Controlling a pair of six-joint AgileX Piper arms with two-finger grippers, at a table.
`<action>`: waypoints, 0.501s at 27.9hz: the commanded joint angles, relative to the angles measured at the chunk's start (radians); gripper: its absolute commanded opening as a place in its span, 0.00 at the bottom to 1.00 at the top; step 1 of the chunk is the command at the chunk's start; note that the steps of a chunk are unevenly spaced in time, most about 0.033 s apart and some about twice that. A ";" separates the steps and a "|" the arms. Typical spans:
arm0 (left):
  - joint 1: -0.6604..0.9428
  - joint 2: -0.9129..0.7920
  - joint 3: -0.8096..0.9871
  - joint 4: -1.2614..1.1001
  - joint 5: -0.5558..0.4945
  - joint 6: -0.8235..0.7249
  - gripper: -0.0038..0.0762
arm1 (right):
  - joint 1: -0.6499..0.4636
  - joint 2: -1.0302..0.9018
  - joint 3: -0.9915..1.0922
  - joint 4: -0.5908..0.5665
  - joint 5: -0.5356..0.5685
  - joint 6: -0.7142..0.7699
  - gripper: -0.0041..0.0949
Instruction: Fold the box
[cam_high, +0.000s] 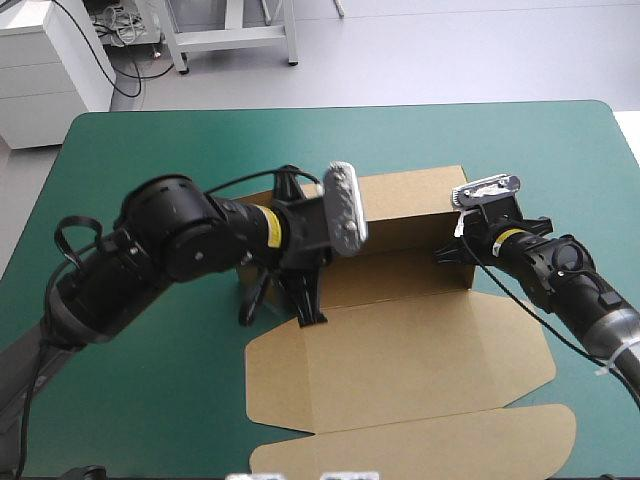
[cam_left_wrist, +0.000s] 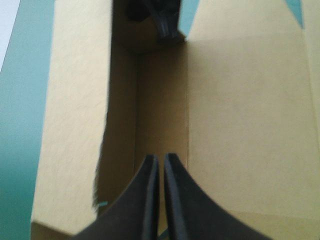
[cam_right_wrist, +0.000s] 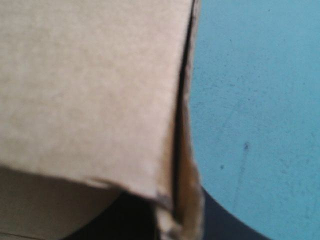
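Note:
The brown box lies mid-table with its far wall raised and its lid flat toward the front edge. My left gripper points down at the tray's left end. In the left wrist view its black fingers stand together over the shadowed tray floor, only a thin slit between them and no board seen in it. My right gripper is at the tray's right end, also seen far off. In the right wrist view the doubled end wall runs down between its fingers, which are shut on it.
The teal-green cover lies bare to the left of the box and along the far side. The lid's rounded flap reaches close to the table's front edge. Bare cover also shows beside the right end wall.

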 joint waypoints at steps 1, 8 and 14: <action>0.170 -0.038 -0.035 -0.114 -0.030 -0.030 0.07 | -0.005 -0.025 -0.035 -0.019 -0.050 0.001 0.04; 0.600 -0.068 -0.035 -0.401 -0.039 -0.054 0.04 | -0.005 -0.025 -0.035 -0.019 -0.037 0.001 0.04; 0.797 -0.123 -0.030 -0.400 -0.038 -0.075 0.04 | -0.005 -0.025 -0.035 -0.019 -0.036 0.001 0.04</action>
